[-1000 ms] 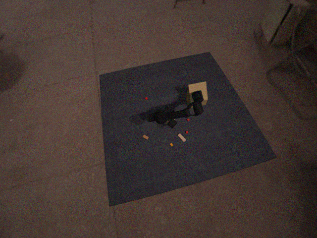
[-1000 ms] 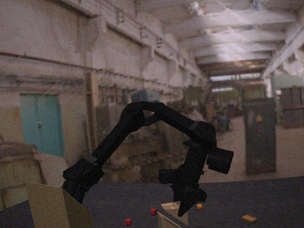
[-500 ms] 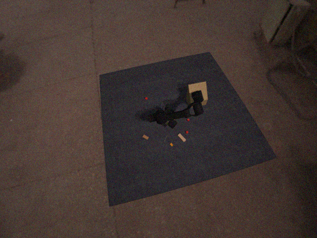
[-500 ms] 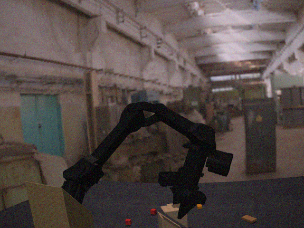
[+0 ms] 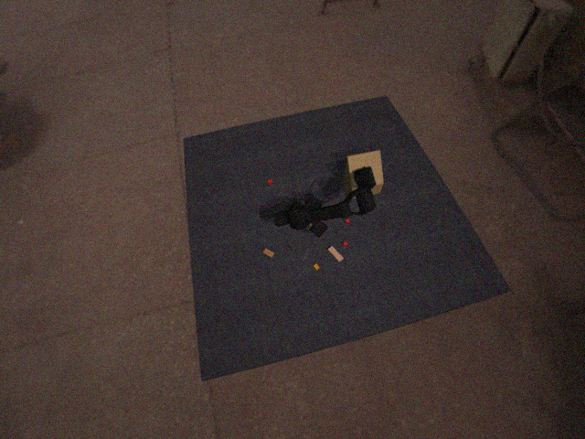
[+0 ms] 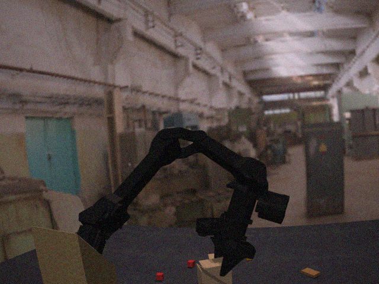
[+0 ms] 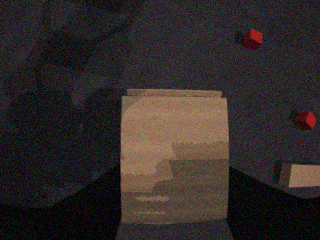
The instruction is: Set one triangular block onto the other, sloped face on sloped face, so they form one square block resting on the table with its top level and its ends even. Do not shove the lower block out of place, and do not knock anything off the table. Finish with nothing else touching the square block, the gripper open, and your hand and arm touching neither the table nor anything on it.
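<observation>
My gripper (image 6: 219, 268) (image 7: 170, 167) is shut on a pale wooden triangular block (image 6: 211, 262) (image 7: 175, 125), its flat top level or nearly so. The other triangular block (image 6: 201, 276) (image 7: 175, 93) is right beneath it, sloped side up. In the exterior view a thin dark slanting line runs between the two sloped faces; whether they touch is unclear. In the wrist view a narrow strip of the lower block shows past the held block's far edge. The bottoms are cut off in the exterior view, and the arm hides both blocks in the top view.
A tan box (image 5: 364, 159) (image 6: 58, 253) stands by the arm's base. Red cubes (image 5: 346, 220) (image 6: 190, 263) (image 7: 253, 39), a pale oblong block (image 5: 335, 253) (image 7: 305, 176), an orange piece (image 5: 316, 266) and a flat brown block (image 5: 268, 252) (image 6: 310, 272) lie around.
</observation>
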